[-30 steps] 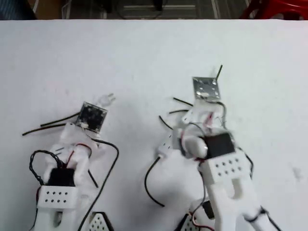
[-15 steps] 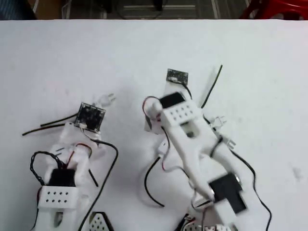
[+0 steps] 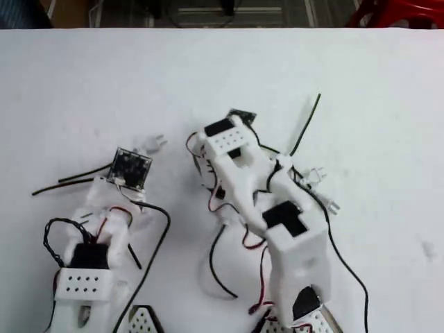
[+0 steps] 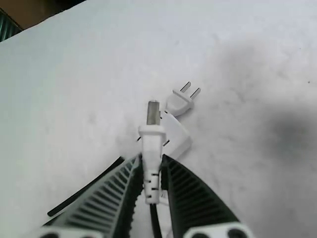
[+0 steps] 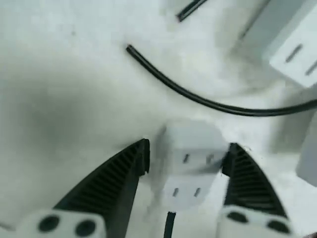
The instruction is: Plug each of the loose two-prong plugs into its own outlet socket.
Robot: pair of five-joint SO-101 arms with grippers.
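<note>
White plastic two-prong plug (image 4: 150,136), and the left gripper (image 4: 151,159) has it clamped hard, ribbed dark fingers (image 4: 190,196) pressed together on the plug body, metal prongs pointing away from the wrist. Take the loose white flat-lying plug with two bare prongs (image 4: 181,101) as the marker on the white table (image 4: 74,74). The held plug's prongs hang near that loose plug, close but apart, with a small white angled plastic piece (image 4: 177,136) lying between the two, just beside the loose plug. A thin black cable (image 4: 84,191) lies farther from the loose plug, down by the gripper's fingers.

From above, the white right arm (image 3: 277,208) stands well to the right of the loose plug. Right gripper (image 5: 188,151): jaws spread wide, holding nothing, one dark ribbed finger (image 5: 119,183) on each side of a white outlet socket block with two pairs of slots (image 5: 190,168). One finger stands clear of the block; the other is right beside it, and contact cannot be told. A curved black wire (image 5: 198,96) lies just past that block
</note>
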